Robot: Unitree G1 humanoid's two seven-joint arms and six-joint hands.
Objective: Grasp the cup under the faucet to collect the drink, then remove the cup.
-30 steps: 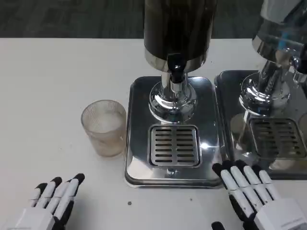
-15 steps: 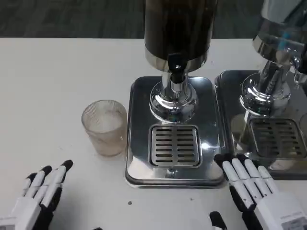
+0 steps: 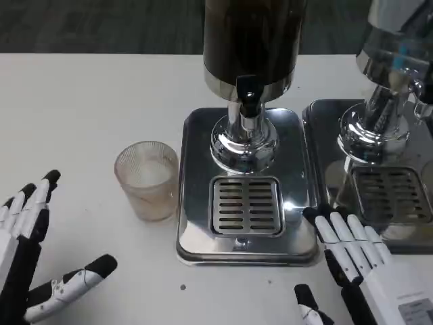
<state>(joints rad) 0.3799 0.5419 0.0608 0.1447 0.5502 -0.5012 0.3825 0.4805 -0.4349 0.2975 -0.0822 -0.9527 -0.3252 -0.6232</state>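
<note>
Left hand (image 3: 27, 257) beside upright cup (image 3: 147, 179)

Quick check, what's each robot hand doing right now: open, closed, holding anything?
Left robot hand: open, fingers and thumb spread, holding nothing.
Right robot hand: open, fingers extended, holding nothing.

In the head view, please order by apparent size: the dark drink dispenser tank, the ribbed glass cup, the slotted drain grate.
1. Dark drink dispenser tank, though the frame cuts off its top.
2. Slotted metal drain grate.
3. Ribbed clear glass cup, only slightly smaller than the grate.
</note>
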